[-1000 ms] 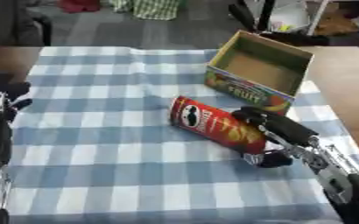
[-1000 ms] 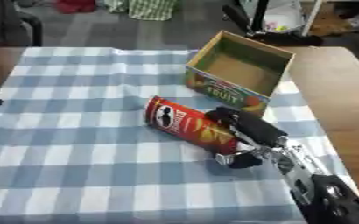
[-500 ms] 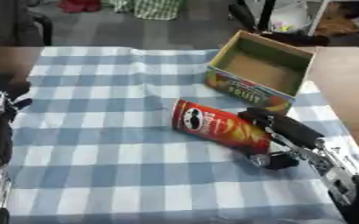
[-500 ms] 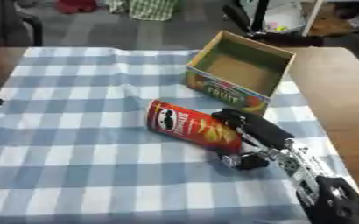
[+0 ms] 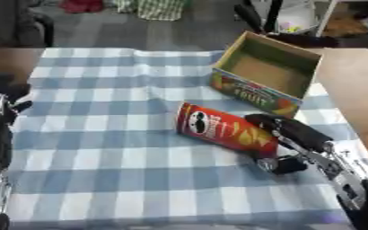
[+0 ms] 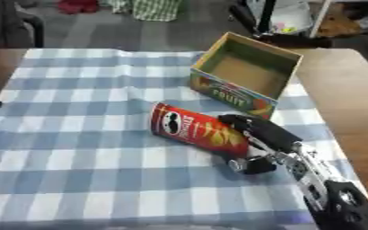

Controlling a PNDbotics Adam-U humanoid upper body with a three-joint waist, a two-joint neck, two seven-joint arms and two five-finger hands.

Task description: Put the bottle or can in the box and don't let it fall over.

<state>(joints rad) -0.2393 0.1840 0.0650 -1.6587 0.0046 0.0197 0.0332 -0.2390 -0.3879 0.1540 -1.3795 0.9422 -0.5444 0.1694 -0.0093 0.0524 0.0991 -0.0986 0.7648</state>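
Note:
A red Pringles can (image 5: 222,132) lies on its side on the blue checked cloth, its lid end pointing up-left. My right hand (image 5: 291,134) is curled round its lower right end, fingers over the top and thumb (image 5: 281,165) below. An open cardboard box (image 5: 270,72) with fruit print on its side stands upright behind the can, empty inside. My left hand (image 5: 4,101) is held in the air at the left edge of the cloth, far from the can, fingers up and relaxed.
The checked cloth (image 5: 108,134) covers most of the wooden table (image 5: 353,90), whose bare top shows at the right. Chairs, bags and clutter stand beyond the table's far edge.
The can has shifted slightly in my right hand, its lid end staying on the cloth. The left hand has stayed still.

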